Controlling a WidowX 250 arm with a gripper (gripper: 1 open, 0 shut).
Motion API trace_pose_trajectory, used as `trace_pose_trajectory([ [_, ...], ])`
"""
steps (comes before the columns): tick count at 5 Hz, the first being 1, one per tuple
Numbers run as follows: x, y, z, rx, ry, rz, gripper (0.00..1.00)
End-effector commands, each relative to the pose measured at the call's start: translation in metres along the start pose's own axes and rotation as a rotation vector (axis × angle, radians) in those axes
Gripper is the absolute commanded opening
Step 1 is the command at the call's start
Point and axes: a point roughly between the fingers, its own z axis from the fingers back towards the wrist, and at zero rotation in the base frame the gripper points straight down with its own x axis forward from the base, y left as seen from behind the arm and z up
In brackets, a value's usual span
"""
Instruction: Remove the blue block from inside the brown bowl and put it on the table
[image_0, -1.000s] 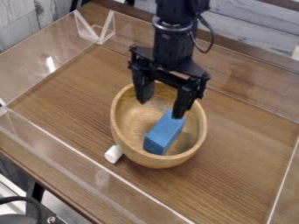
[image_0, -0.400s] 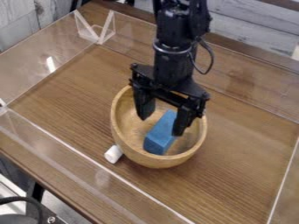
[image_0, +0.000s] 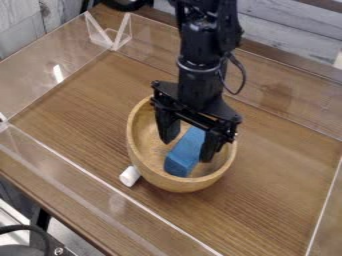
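Since the earlier frames, my arm has come lower, so that my fingers now reach down inside the bowl, where before they were somewhat higher. Largest of all is the table (image_0: 80, 110), a brown wood-grain top with clear plastic walls along its edges, and most of its surface around the bowl is bare wood, so a place for the block will be easy to find. On it the brown bowl (image_0: 142, 165) stands toward the near edge, about midway between the left and right walls. My gripper (image_0: 195, 137) points straight down into this bowl, because the block must be taken from above. The fingers (image_0: 215, 147) are spread as wide as they go, one on each side of the blue block (image_0: 186, 152), and they hold nothing yet; if a pad already touches it, I cannot tell. The block leans on the inner wall of the bowl, tilted, so I judge the closing must be gentle or it may slip. A small white object (image_0: 128, 176) lies on the table just beside the bowl's near-left rim.
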Motion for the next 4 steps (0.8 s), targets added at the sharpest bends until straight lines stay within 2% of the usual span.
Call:
trace_pose_trajectory([
  [1, 0.0029, -0.0024, 0.0029, -0.002, -0.032, -0.014, 1.00],
  [4, 0.0011, -0.0058, -0.0055, -0.006, -0.042, -0.036, 1.00],
])
